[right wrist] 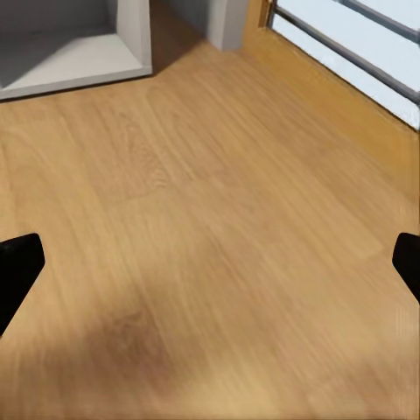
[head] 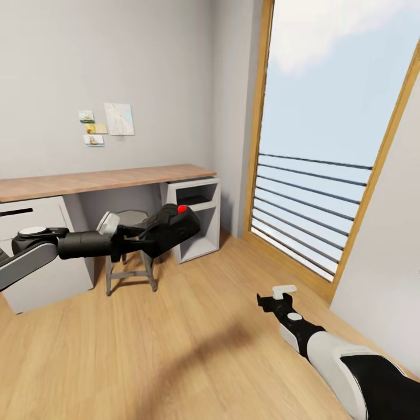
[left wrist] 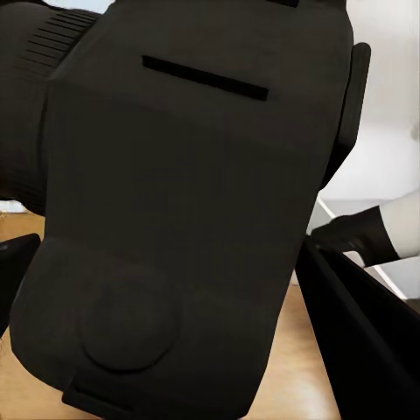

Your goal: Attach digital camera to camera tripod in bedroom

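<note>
Big pale-walled room here, and the wood floor [head: 175, 350] spreads wide and bare under both arms, plenty of room in front of either set of jaws. Far side of the left jaws, a long desk [head: 105, 178] runs along the wall, its wooden top edge well above the held load, with an open grey cubby unit [head: 201, 219] just beyond the fingertips and a small metal stool [head: 131, 265] sitting right behind and below them. Off past the right jaws, the tall window [head: 315, 146] with its horizontal rails and oak frame drops to the floor. Now the left arm: stretched out level from the shoulder, forearm horizontal, and the left gripper [head: 146, 233] is clamped on the digital camera [head: 172, 226], jaws closed against its black body, red button on top, hovering clear of the stool and desk. From the left wrist view the camera's underside [left wrist: 184, 210] sits right up against the lens, one dark finger [left wrist: 359, 341] alongside it. The right arm reaches low and forward over the floor, angled toward the window; the right gripper [head: 279, 296] holds nothing, and from the right wrist view its black fingertips [right wrist: 17, 271] stand far apart at the two sides, bare planks between them.
</note>
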